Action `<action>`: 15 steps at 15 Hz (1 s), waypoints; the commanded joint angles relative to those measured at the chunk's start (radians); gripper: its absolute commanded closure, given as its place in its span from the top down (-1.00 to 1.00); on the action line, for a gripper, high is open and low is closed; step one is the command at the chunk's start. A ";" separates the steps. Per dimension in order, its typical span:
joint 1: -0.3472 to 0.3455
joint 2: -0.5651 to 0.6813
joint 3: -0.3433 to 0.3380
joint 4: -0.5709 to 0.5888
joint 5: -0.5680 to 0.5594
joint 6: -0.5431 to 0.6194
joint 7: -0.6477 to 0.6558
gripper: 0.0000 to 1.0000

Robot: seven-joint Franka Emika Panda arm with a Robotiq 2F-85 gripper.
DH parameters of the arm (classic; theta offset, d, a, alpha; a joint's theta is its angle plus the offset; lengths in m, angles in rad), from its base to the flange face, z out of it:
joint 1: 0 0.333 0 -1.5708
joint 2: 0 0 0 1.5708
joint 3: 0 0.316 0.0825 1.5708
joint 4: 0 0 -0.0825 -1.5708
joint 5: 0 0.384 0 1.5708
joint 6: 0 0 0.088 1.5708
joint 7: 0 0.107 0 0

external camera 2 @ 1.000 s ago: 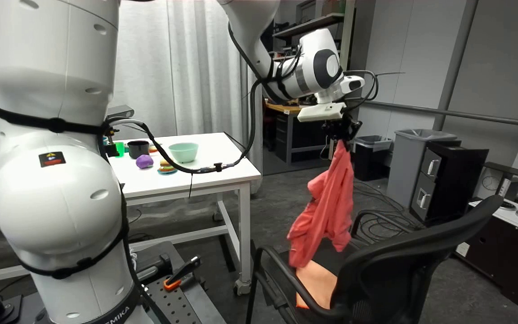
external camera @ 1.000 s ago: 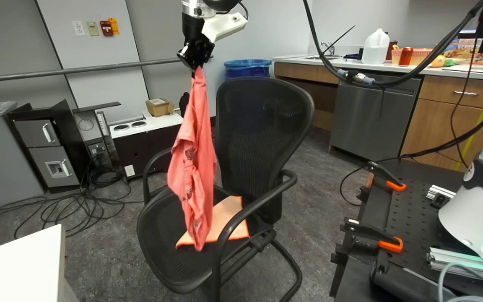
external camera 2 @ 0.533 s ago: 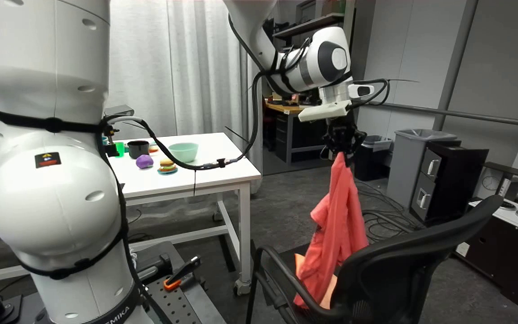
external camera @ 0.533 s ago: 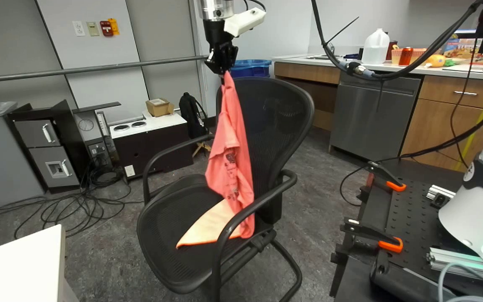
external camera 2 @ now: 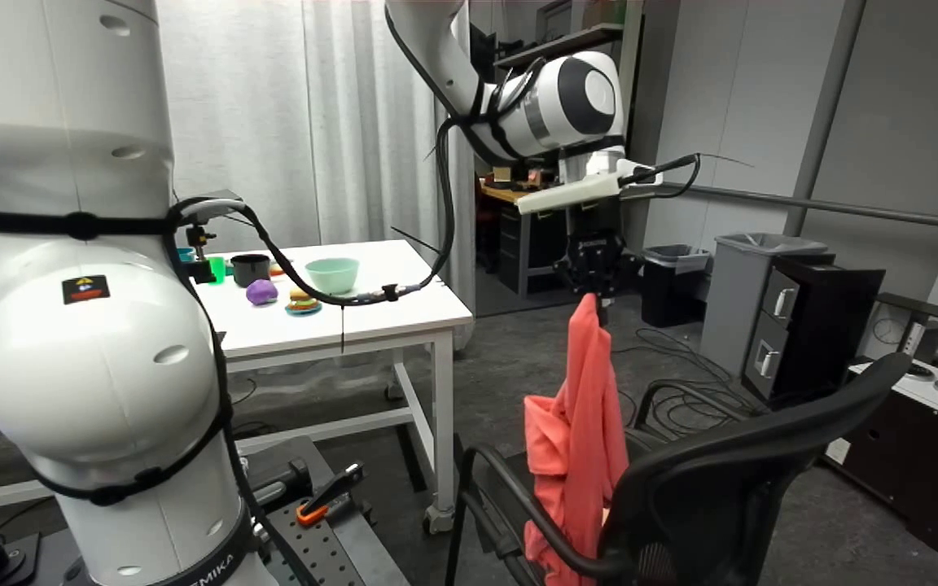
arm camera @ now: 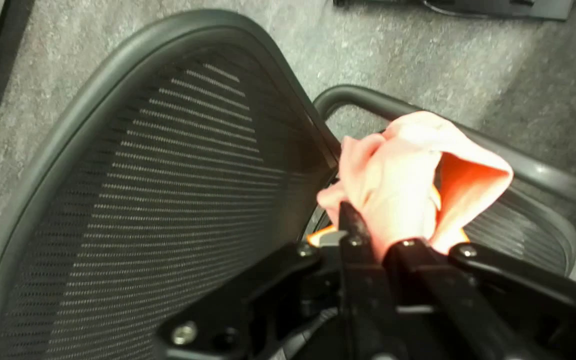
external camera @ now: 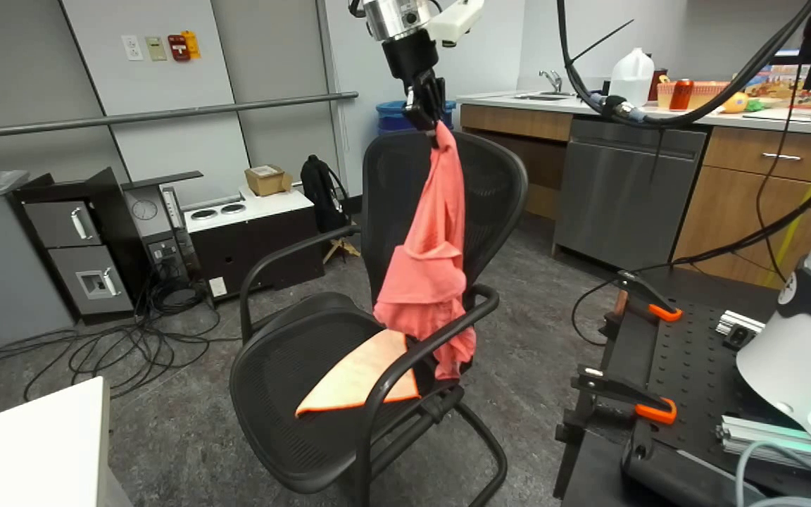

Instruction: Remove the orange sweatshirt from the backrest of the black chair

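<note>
The orange sweatshirt, coral-toned, hangs bunched from my gripper in both exterior views [external camera: 430, 260] [external camera 2: 575, 431]. My gripper [external camera: 435, 132] is shut on its top end, in front of the upper backrest [external camera: 393, 197] of the black chair. The gripper also shows in an exterior view [external camera 2: 598, 304]. The sweatshirt's lower end hangs inside the near armrest [external camera: 412, 359], which partly hides it; I cannot tell whether it touches the chair. In the wrist view the fabric [arm camera: 398, 185] runs from between the fingers, overexposed, beside the mesh backrest [arm camera: 168, 200].
A light orange cloth [external camera: 360, 373] lies on the chair seat. A white table [external camera 2: 396, 285] with a green bowl [external camera 2: 332, 275] and toy food stands beside the arm. A black base table with orange-tipped clamps [external camera: 655, 412] is near the chair. Cables [external camera: 159, 345] lie on the floor.
My gripper has carried the sweatshirt from over the seat's far side toward the backrest and near armrest, lowering slightly. The sweatshirt swings and turns. The chair and the seat cloth have not moved.
</note>
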 commanded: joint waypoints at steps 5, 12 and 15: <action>-0.006 -0.066 0.032 -0.081 -0.004 -0.268 -0.082 -0.97; -0.003 -0.071 0.062 -0.167 0.005 -0.388 -0.106 -0.97; -0.004 -0.069 0.065 -0.178 0.002 -0.430 -0.118 -0.97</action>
